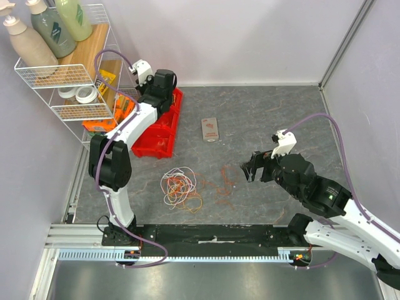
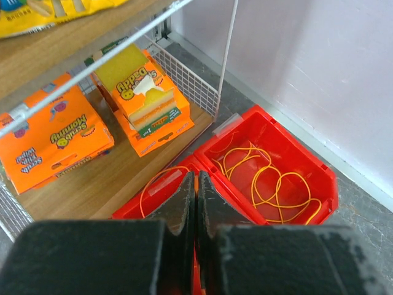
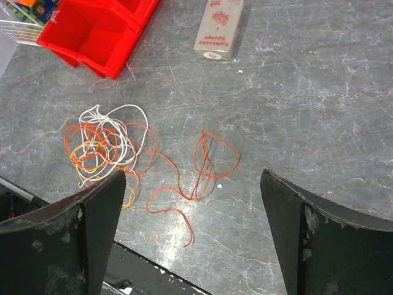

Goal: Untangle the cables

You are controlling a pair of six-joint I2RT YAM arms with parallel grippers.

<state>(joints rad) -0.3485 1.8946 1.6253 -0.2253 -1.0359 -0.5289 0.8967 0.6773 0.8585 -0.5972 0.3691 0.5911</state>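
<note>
In the right compartment of the red bin (image 2: 319,184), centre-right of the left wrist view: yellow-orange wire loops (image 2: 270,178) lying loose and flat. In the neighbouring compartment to the left: one orange loop (image 2: 153,176), partly hidden behind the fingers. On the wire rack (image 2: 184,80) shelf, upper left of the same view: a Scrub Daddy box (image 2: 144,92) and a Scrub Mommy box (image 2: 52,132). Remaining cables (image 1: 181,187) on the grey table (image 1: 269,119), lower centre of the top view: a knot of white, orange and yellow coils, with a thin orange-red strand (image 3: 209,161) trailing from it to the right. Kamenoko Sponge packet (image 1: 210,129) lying apart, above the knot. Left gripper (image 2: 196,203) over the bin divider, jaws pressed together, holding an orange cable. Right gripper (image 1: 250,170) just right of the strand, jaws spread wide, empty.
</note>
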